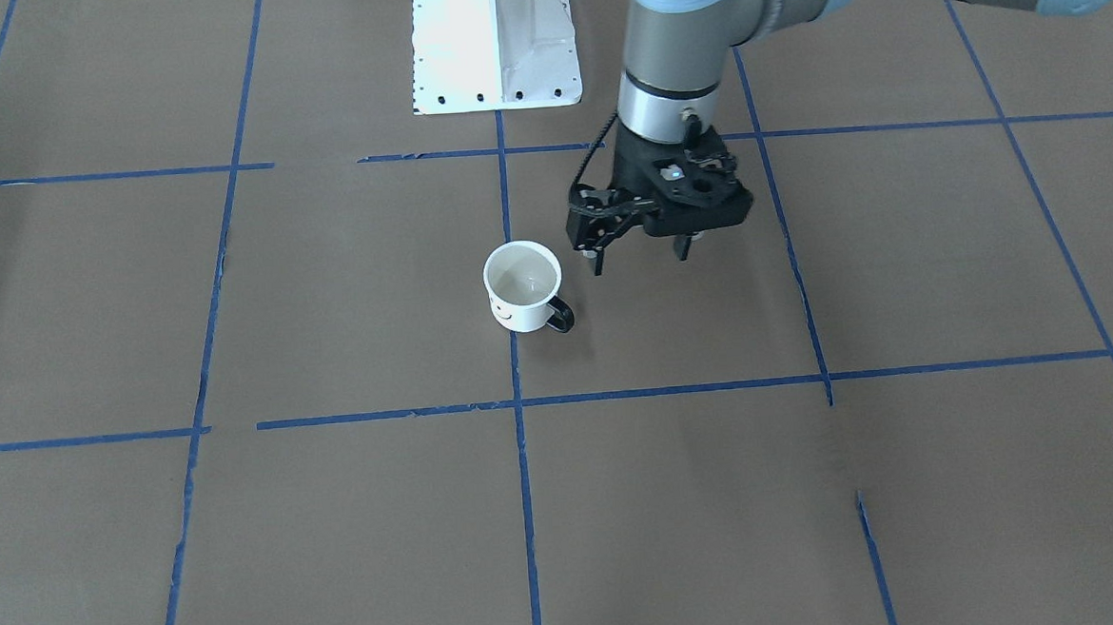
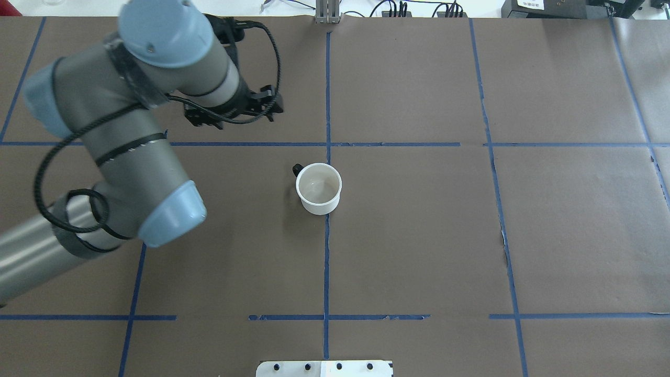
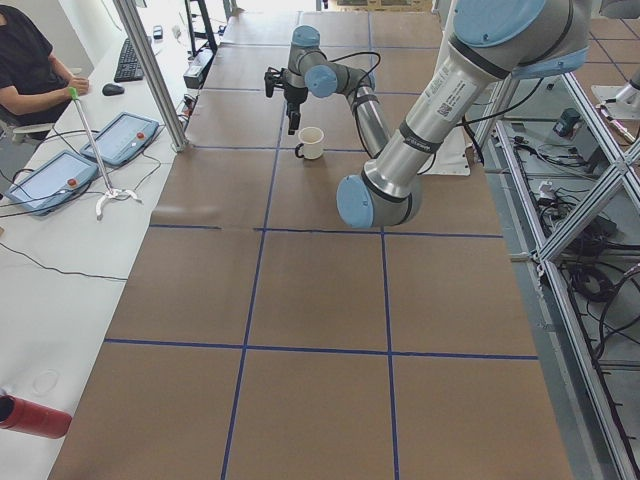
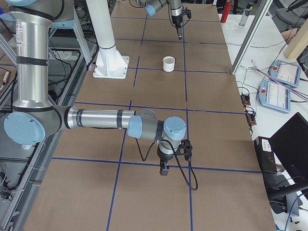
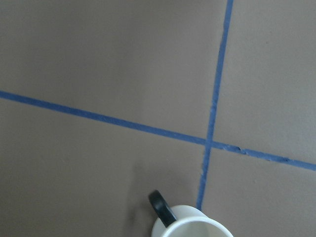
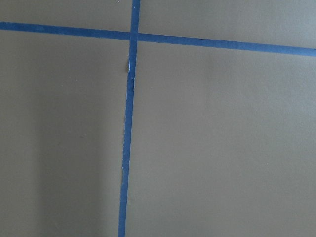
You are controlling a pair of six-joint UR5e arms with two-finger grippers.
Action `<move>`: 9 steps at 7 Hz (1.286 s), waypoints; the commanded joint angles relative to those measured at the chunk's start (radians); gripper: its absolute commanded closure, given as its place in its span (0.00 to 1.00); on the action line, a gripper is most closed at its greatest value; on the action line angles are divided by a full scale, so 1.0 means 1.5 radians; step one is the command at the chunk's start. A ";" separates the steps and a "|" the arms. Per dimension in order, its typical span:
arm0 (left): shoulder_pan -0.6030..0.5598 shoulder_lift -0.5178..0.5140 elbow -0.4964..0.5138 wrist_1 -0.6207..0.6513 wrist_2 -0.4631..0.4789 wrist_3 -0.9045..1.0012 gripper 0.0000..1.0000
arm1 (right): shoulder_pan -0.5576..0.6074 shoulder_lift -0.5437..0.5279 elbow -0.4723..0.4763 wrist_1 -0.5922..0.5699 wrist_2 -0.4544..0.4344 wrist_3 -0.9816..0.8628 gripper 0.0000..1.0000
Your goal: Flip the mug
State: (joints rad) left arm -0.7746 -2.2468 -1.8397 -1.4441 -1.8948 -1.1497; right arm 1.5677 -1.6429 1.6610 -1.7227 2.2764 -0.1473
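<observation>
Mug (image 1: 524, 287) stands upright on the bench (image 1: 944, 264), mouth up, near the middle. Its base sits on one of the blue tape lines (image 1: 524, 467) of the grid. The inside is white and holds nothing. The dark loop handle points toward the robot's left and away from its base. From the front-facing view, the smiley face shows on the side turned to the operators.

Left arm (image 2: 131, 146) reaches in over the bench. The left fingers (image 1: 598, 265) point down and are spread apart, with nothing between them. They hang above the bench surface on the mug's handle side, near it but clear of it (no contact visible in any view). The left wrist camera catches only the mug's rim and handle at the bottom edge of its picture.

Right arm (image 4: 96, 118) is stretched low over the bench, well apart from the mug. The right fingers (image 4: 163, 169) point down. They show only in the side view, and they are spread apart. The right wrist camera sees only brown bench and tape.
</observation>
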 commanded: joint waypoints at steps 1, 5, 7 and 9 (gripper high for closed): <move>-0.135 0.155 -0.075 -0.007 -0.081 0.251 0.00 | 0.000 0.000 0.000 0.000 0.000 0.000 0.00; -0.391 0.385 -0.052 -0.052 -0.183 0.712 0.00 | 0.000 0.000 0.000 0.000 0.000 0.000 0.00; -0.499 0.428 0.075 -0.120 -0.271 0.855 0.00 | 0.000 0.000 -0.001 0.000 0.000 0.000 0.00; -0.556 0.428 0.146 -0.080 -0.306 0.921 0.00 | 0.000 0.000 0.000 0.000 0.000 0.000 0.00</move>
State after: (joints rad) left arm -1.5540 -1.6088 -1.6775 -1.5976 -2.3081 0.1847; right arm 1.5677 -1.6429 1.6608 -1.7227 2.2764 -0.1473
